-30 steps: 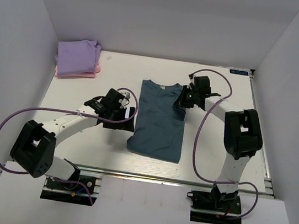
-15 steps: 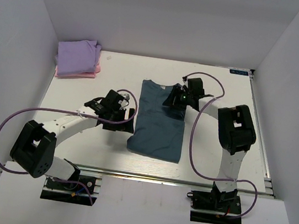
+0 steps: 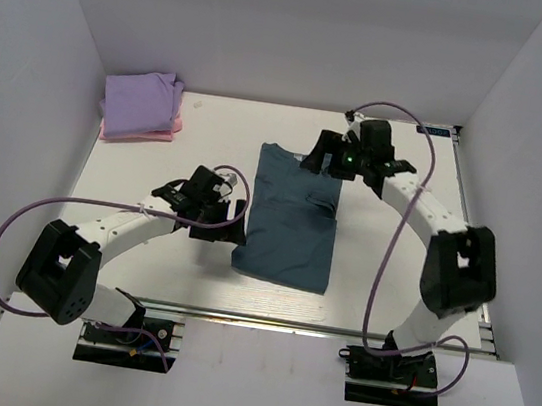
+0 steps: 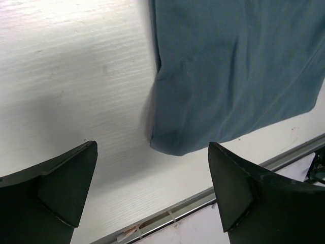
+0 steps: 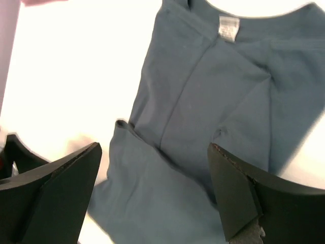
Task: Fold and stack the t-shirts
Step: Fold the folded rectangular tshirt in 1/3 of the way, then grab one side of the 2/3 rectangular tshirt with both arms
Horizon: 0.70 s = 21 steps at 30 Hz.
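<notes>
Open desk right of teal shirt. Far-left corner blocked: lavender shirt on pink shirt. Walls close left, right, far.

Overhead cam sits high behind the arm bases, looking down on the whole table with the teal t-shirt about centre. Left wrist cam hangs close over that shirt's near left corner, peering past the left tool. Right wrist cam looks down on its collar end from a bit further off, between the right tool fingers. All three views share the shirt.
</notes>
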Each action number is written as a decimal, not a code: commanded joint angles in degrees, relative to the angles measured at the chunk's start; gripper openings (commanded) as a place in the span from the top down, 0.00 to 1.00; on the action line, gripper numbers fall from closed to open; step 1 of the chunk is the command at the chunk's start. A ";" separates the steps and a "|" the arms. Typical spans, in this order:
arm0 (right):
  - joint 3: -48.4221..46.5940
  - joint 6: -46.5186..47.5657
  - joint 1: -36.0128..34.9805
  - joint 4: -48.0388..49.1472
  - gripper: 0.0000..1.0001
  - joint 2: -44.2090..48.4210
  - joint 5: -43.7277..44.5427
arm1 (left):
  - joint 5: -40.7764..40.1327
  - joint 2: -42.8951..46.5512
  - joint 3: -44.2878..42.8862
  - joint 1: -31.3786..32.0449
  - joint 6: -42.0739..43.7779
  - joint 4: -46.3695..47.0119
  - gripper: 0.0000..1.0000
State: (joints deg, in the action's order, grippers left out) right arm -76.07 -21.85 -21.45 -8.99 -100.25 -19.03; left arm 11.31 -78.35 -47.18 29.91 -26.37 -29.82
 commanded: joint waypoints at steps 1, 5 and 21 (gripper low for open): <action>9.04 0.24 0.09 -2.78 0.10 9.32 4.33 | 3.54 2.32 1.21 0.76 0.27 3.09 0.00; 22.52 -1.78 -0.78 -3.49 0.10 21.80 11.54 | 6.00 2.85 3.49 1.91 0.88 5.64 0.00; 50.31 -10.50 -4.65 -11.31 0.11 40.22 5.85 | 7.76 -1.98 9.47 5.51 0.36 12.85 0.33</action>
State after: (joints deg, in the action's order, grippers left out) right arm -26.37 -31.20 -25.56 -21.37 -60.16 -9.63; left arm 18.39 -79.77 -38.72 34.76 -26.02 -19.77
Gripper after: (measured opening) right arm 0.890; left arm 0.696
